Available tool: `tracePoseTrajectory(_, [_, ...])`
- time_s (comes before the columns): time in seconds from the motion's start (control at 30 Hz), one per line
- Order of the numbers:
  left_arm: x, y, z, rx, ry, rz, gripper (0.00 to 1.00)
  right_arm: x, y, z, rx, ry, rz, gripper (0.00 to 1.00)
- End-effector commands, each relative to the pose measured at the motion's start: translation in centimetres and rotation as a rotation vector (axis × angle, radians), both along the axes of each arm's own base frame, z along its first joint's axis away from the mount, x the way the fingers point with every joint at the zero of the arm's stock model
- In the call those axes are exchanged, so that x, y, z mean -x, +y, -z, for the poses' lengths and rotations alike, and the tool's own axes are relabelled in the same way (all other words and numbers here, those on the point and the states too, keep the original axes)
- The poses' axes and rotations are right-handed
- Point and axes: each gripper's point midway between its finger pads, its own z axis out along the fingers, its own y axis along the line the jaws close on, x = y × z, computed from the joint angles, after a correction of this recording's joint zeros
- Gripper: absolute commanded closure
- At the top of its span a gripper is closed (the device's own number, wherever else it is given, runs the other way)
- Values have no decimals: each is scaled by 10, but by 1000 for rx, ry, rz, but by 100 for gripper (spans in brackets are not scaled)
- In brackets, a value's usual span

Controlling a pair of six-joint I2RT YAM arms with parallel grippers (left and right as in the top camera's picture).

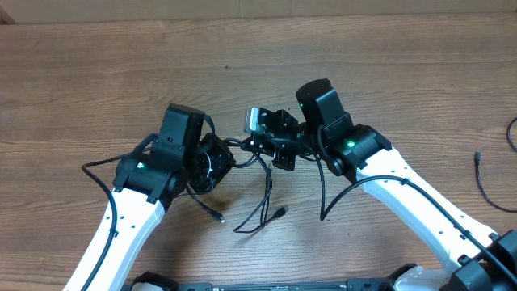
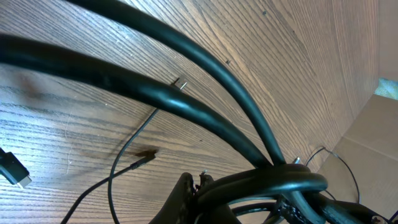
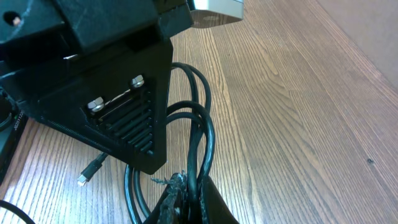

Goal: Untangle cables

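Wood-grain counter [image 1: 97, 73] seen from above, with two white robot arms reaching in from the near edge and meeting at its middle. The black left gripper [image 1: 216, 162] and the black right gripper [image 1: 271, 145] sit close together, turned toward each other. The cables [image 1: 262, 202], thin black cords, run between them as a small knot and then spill toward the near edge in slack loops that end in small plugs [image 1: 280, 212]. Both grippers are clenched. The right wrist view shows several strands pinched at the fingertips, with loops curling away over the wood. The left wrist view shows cords gathering into a bundle just beside its fingers, so it appears to be grasping the cables too, though the exact contact is hard to see. One short span looks stretched between the two grippers, which suggests each is holding one side of the knot so it can be drawn apart. The loose ends are left lying on the counter so they can slide free. A lone cord [image 1: 485, 186] lies well apart at the right edge, clear of the tangle. The knot does not look undone yet.
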Motion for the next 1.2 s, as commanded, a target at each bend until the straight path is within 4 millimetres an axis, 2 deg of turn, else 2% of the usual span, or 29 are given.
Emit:
tracePoseTrajectory(0.0, [0, -5, -5, 22, -6, 12, 96, 1, 3, -1, -3, -7, -12, 96])
tracePoseTrajectory(0.17, [0, -3, -4, 7, -7, 4, 96, -16, -7, 8, 61, -11, 101, 96])
tracePoseTrajectory(0.37, [3, 6, 2, -39, 12, -19, 96, -48, -35, 18, 112, 56, 343, 96])
tracePoseTrajectory(0.53, [3, 6, 2, -41, 15, -19, 96, -73, -66, 20, 98, 136, 521, 96])
tracePoseTrajectory(0.93, [4, 7, 3, -43, 19, -19, 96, -97, -115, 29, 102, 230, 740, 96])
tracePoseTrajectory(1.0, [5, 7, 3, -44, 20, -19, 96, -98, -118, 29, 100, 238, 750, 96])
tracePoseTrajectory(1.1, [4, 8, 3, -47, 20, -20, 96, -92, -108, 26, 71, 259, 691, 96])
tracePoseTrajectory(1.17, [4, 8, 4, -55, 12, -8, 96, -87, -101, 23, 43, 276, 648, 82])
